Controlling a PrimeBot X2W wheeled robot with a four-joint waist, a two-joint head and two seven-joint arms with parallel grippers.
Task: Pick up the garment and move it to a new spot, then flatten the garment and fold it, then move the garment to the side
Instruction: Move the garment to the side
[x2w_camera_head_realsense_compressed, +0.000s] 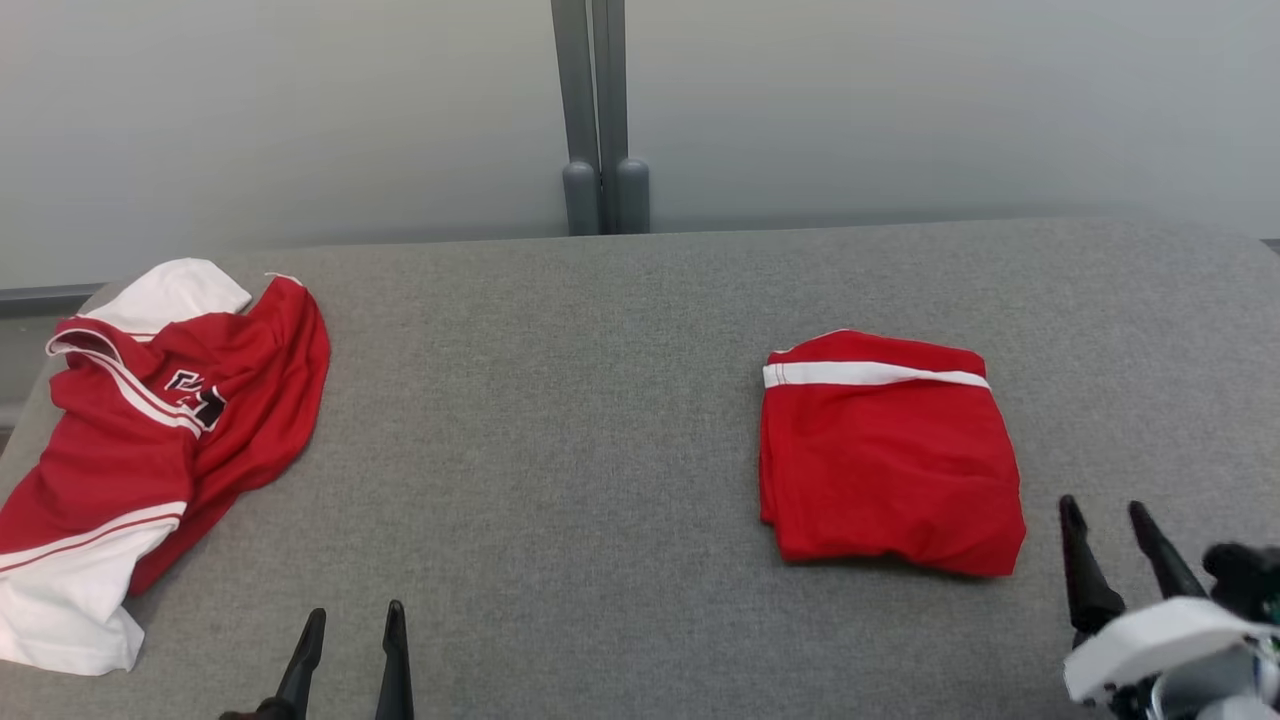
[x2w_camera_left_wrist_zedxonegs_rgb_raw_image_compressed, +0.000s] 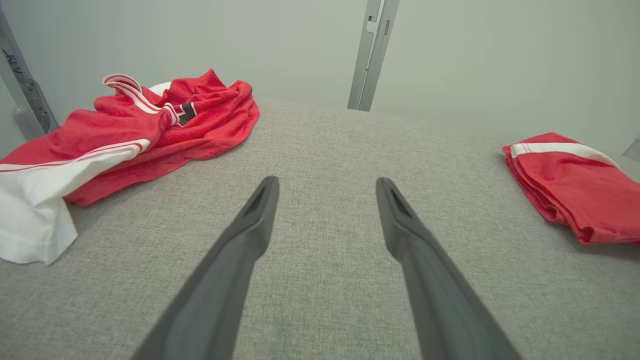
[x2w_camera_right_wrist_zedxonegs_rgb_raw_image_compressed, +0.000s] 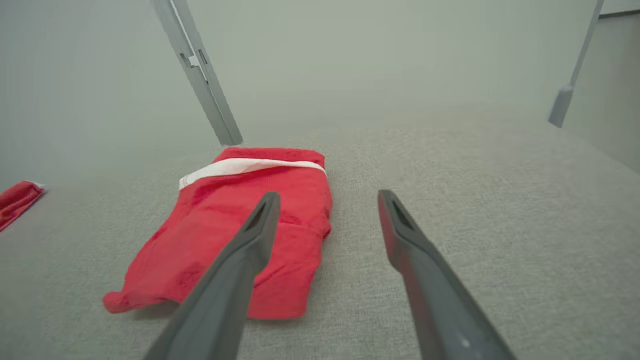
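Head view: the folded red garment (x2w_camera_head_realsense_compressed: 890, 460) lies flat on the grey counter (x2w_camera_head_realsense_compressed: 550, 450), right of centre. A crumpled red-and-white garment (x2w_camera_head_realsense_compressed: 150, 440), seemingly a jersey, sits at the left edge. The left hand (x2w_camera_head_realsense_compressed: 357, 610) and right hand (x2w_camera_head_realsense_compressed: 1103, 505) gape wide, both empty.

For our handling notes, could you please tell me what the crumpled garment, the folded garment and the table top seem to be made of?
Crumpled garment: soft matte knit, likely jersey cloth, red with white panels; it slumps in loose folds.
Folded garment: similar thin red cloth with a white band; layered edges lie limp.
Table top: grey woven fabric covering; fine flecked weave shows.
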